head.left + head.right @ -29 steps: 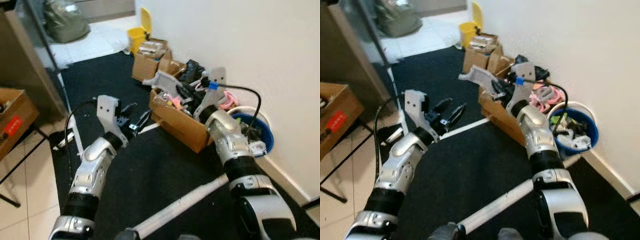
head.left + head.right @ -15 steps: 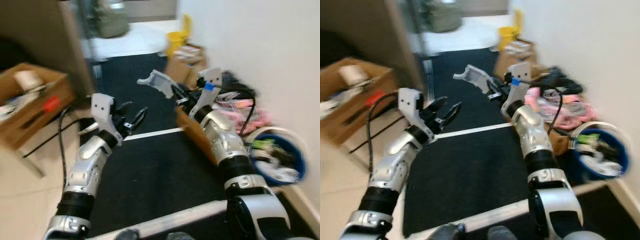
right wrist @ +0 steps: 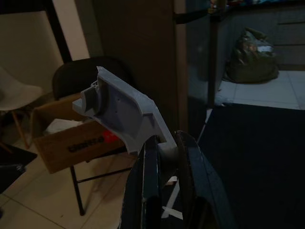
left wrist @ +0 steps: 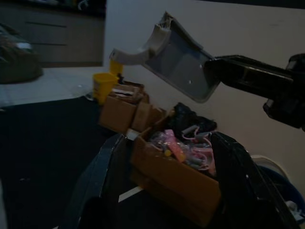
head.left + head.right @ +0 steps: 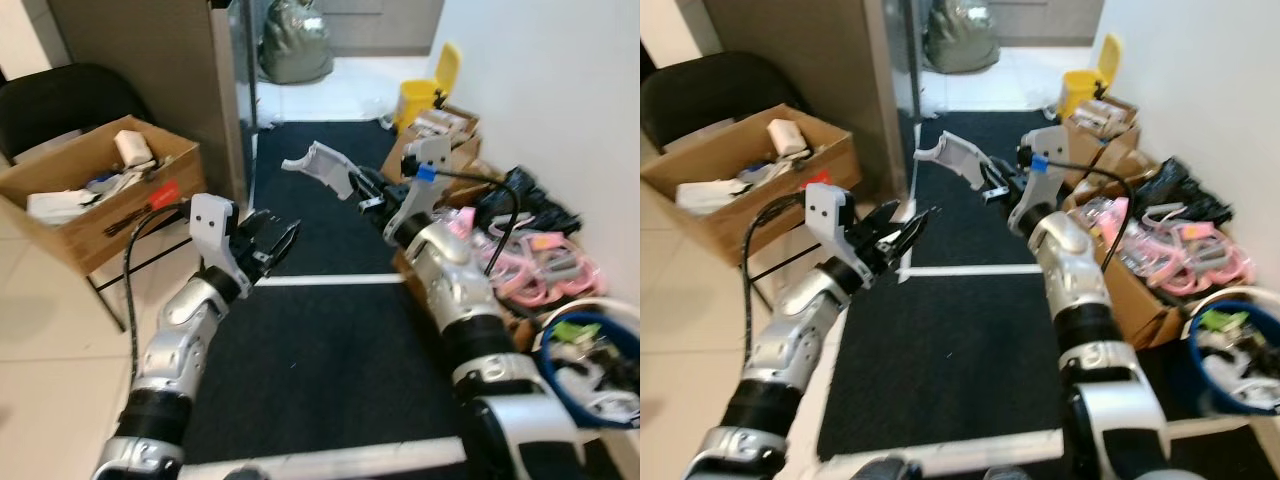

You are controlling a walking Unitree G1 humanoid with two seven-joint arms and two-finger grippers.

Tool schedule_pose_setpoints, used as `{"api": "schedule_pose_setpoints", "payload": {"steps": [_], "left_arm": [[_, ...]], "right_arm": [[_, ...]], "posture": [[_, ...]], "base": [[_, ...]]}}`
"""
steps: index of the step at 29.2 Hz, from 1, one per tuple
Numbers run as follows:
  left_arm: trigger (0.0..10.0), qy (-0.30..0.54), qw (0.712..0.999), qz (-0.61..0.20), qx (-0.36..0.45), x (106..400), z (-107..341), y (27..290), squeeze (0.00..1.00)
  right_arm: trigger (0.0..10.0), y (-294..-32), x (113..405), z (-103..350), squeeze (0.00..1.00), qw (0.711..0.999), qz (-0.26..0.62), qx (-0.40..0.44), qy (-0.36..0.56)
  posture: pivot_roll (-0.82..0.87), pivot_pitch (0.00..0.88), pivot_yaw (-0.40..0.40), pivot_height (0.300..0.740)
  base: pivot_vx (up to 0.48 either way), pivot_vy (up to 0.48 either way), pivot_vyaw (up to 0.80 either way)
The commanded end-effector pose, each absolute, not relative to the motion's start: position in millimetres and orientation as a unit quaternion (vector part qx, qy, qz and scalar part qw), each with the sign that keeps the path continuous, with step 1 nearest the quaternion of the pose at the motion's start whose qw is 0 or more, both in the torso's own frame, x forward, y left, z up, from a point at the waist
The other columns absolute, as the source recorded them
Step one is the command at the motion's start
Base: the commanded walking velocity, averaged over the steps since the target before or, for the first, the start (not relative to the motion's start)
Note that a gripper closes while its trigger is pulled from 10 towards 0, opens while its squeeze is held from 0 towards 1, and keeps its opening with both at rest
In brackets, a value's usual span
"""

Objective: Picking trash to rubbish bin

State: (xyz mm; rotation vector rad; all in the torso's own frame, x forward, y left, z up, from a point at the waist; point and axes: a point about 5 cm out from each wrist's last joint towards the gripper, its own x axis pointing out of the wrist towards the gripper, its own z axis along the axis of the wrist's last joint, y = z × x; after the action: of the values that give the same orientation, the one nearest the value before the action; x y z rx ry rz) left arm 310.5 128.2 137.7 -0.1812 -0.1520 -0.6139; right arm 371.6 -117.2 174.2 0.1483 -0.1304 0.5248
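Observation:
My right gripper (image 5: 362, 190) is shut on a grey plastic piece of trash (image 5: 322, 164), held up in the air over the black mat (image 5: 320, 340). The right wrist view shows the grey piece (image 3: 124, 114) clamped between the two black fingers (image 3: 151, 181). My left gripper (image 5: 275, 238) is open and holds nothing, lower and to the left of the grey piece (image 4: 176, 62). A yellow bin (image 5: 422, 92) with its lid raised stands far ahead by the white wall. A blue bucket (image 5: 560, 345) holding rubbish sits at the near right.
Cardboard boxes (image 5: 440, 125) and a box of pink items (image 5: 540, 260) line the right wall. On the left, an open cardboard box (image 5: 100, 190) rests on a black chair (image 5: 60, 100). A dark pillar (image 5: 160, 70) and a stuffed bag (image 5: 297, 45) stand behind.
The camera has swung to the left, bringing the cardboard box on the chair into view. The right gripper still holds the grey piece; the left stays open.

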Motion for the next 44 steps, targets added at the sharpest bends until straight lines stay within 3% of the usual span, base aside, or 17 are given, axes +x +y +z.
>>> {"api": "schedule_pose_setpoints", "payload": {"steps": [1,23,44], "left_arm": [[10.0,-0.074,0.945,-0.307,-0.084,310.2,138.1,127.0,0.00],[10.0,-0.075,0.944,-0.309,-0.082,309.8,138.6,126.5,0.00],[10.0,-0.074,0.944,-0.311,-0.082,309.6,137.7,126.4,0.00]], "right_arm": [[10.0,-121.2,372.0,173.4,0.00,0.962,0.254,0.083,-0.061],[10.0,-120.0,371.5,173.9,0.00,0.961,0.261,0.071,-0.061],[10.0,-117.7,370.6,173.4,0.00,0.959,0.271,0.055,-0.059]], "posture": [[-0.07,0.000,-0.040,0.740],[-0.07,0.000,-0.037,0.740],[-0.07,0.000,-0.041,0.740]], "base": [[0.472,0.000,0.00],[0.478,0.000,0.00],[0.480,0.000,0.80]]}}
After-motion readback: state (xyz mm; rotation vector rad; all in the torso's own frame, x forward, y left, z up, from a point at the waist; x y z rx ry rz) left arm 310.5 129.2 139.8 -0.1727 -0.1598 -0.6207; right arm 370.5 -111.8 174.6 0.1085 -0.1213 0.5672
